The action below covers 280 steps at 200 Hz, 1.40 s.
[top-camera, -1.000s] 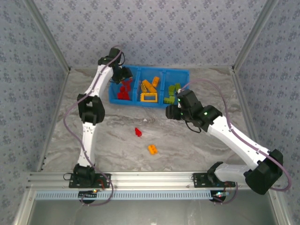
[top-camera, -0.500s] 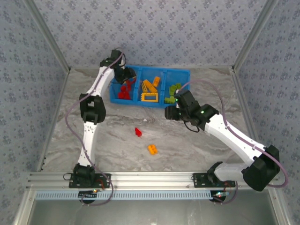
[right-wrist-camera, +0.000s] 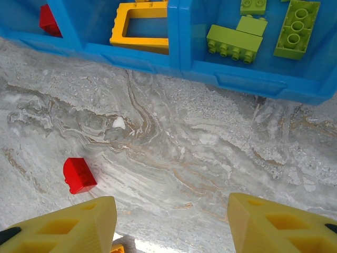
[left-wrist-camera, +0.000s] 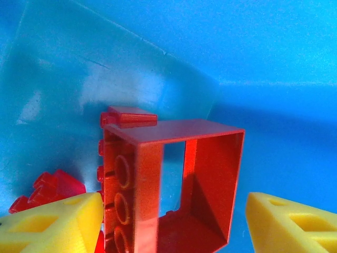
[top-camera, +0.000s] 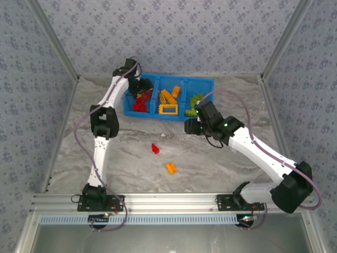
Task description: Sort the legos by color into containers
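Two hands. The left hand [left-wrist-camera: 174, 211] is low in the red end compartment of the blue bin [top-camera: 200, 80], fingers flanking the red frame [left-wrist-camera: 134, 184], grip or release indiscernible. The right hand [right-wrist-camera: 171, 211] hangs open and empty above the bench [right-wrist-camera: 210, 147]. Step judged: depositing the frame; next, lowering onto the loose red brick [right-wrist-camera: 79, 175], then the orange brick [top-camera: 171, 168].

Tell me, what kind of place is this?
Probably a robot test booth: two robot arms bolted to a metal rail, a marbled table boxed in by patterned walls, and a blue bin holding legos.
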Available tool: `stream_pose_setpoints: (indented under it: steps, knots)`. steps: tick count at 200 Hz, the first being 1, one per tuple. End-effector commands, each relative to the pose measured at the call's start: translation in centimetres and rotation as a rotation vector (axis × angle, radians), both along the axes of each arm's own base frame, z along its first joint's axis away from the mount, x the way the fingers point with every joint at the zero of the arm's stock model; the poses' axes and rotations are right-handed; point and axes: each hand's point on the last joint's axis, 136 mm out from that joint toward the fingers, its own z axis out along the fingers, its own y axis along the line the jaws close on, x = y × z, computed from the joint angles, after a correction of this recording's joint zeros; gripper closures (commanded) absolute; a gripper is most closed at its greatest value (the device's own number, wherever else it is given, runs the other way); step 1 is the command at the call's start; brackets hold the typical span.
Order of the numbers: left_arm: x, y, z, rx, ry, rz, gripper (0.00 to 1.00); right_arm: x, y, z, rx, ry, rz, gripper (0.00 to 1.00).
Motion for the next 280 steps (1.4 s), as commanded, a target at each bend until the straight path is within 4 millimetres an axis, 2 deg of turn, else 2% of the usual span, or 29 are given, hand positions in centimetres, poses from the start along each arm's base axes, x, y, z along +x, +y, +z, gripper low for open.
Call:
stream_pose_setpoints:
  steps: [1, 58, 74, 84, 97, 118, 143, 155, 180, 214, 231, 249, 280]
  knots:
    - [-1.2, 0.1, 0.0, 0.041, 0.023, -0.034, 0.28, -0.1, 0.4, 0.7, 0.011, 0.009, 0.003, 0.39]
    - [-1.3, -0.2, 5.0, 0.135, -0.103, -0.058, 0.37, -0.3, 0.5, 0.2, 0.008, 0.02, 0.012, 0.39]
    - [-2.0, 0.5, 6.0, 0.197, -0.107, -0.028, 0.37, -0.7, 0.6, -0.2, -0.022, 0.024, 0.032, 0.39]
    - [-2.7, 1.2, 6.9, 0.236, -0.103, 0.007, 0.33, -1.2, 0.9, -0.7, -0.063, 0.022, 0.072, 0.39]
    - [-3.6, 2.1, 8.7, 0.283, -0.125, 0.041, 0.29, -2.3, 1.6, -2.0, -0.147, 0.03, 0.15, 0.39]
    - [-5.5, 3.0, 11.6, 0.303, -0.163, 0.076, 0.25, -5.1, 3.8, -5.0, -0.29, 0.076, 0.333, 0.38]
    - [-9.3, 4.1, 13.5, 0.32, -0.157, 0.086, 0.25, -9.4, 6.7, -9.1, -0.402, 0.175, 0.517, 0.28]
    - [-11.6, 4.8, 13.5, 0.313, -0.146, 0.094, 0.25, -11.2, 7.5, -10.8, -0.441, 0.235, 0.569, 0.25]
    - [-18.0, 6.0, 11.2, 0.274, -0.056, 0.099, 0.25, -13.6, 8.4, -13.5, -0.455, 0.352, 0.589, 0.18]
    - [-26.6, 7.0, 8.5, 0.228, 0.031, 0.096, 0.25, -14.1, 9.0, -16.0, -0.405, 0.443, 0.534, 0.18]
    - [-30.0, 7.5, 7.1, 0.236, 0.075, 0.079, 0.25, -14.1, 9.4, -17.0, -0.389, 0.473, 0.531, 0.26]
    - [-32.2, 7.3, 6.2, 0.222, 0.103, 0.065, 0.26, -13.9, 10.1, -17.4, -0.38, 0.469, 0.534, 0.31]
    - [-34.4, 6.9, 5.1, 0.223, 0.117, 0.024, 0.27, -13.3, 10.6, -18.3, -0.375, 0.491, 0.527, 0.43]
